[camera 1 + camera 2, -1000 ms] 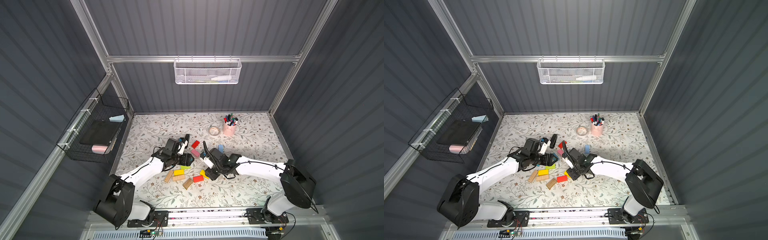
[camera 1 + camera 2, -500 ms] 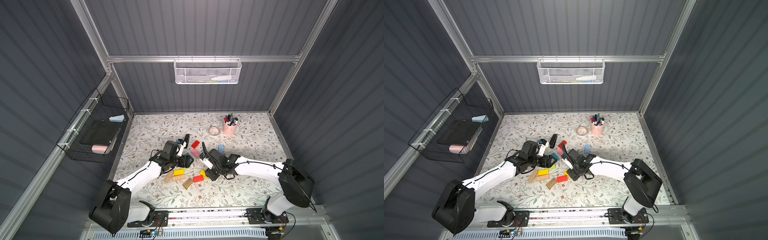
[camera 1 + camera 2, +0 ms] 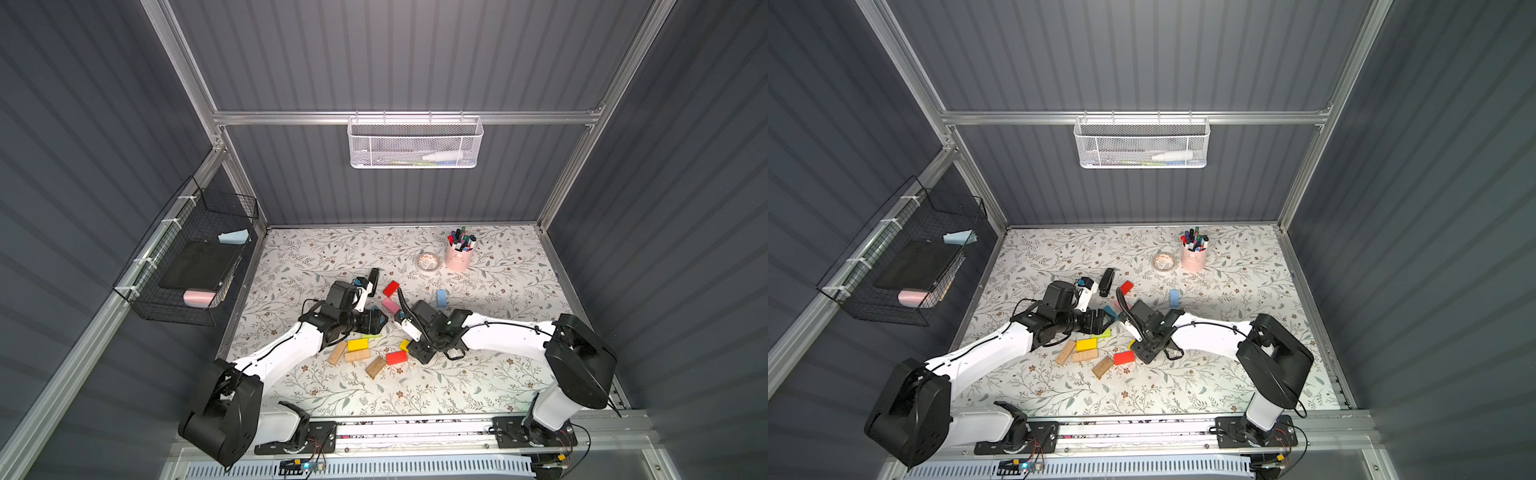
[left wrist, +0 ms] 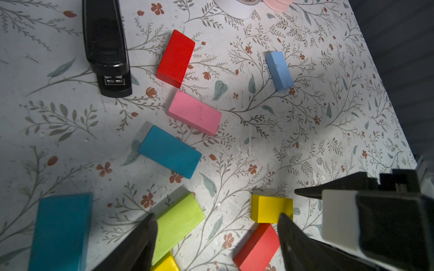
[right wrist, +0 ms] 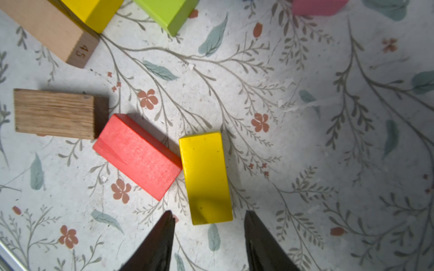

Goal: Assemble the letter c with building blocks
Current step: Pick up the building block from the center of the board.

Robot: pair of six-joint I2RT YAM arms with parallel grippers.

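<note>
Floral-patterned tabletop (image 3: pixel 478 374): bears all items.
Left gripper (image 4: pixel 216 215): jaws spread wide, nothing between them, one finger over a lime-green wooden block (image 4: pixel 178 223).
Right gripper (image 5: pixel 209 212): jaws parted, straddling one end of a yellow wooden block (image 5: pixel 205 176). No contact apparent, though shadow leaves this uncertain.
Black stapler (image 4: pixel 105 47): lying flat beside the blocks.
Building blocks (image 3: pixel 358 344): scattered flat mid-table between both arms.
- Red block (image 4: pixel 175 58), pink block (image 4: pixel 195 112), teal block (image 4: pixel 169 151): loose line.
- Second red block (image 5: pixel 137 156): touching the yellow one.
- Plain wooden block (image 5: pixel 55 113): just beside the second red.
- Light-blue block (image 4: pixel 279 70): apart.
</note>
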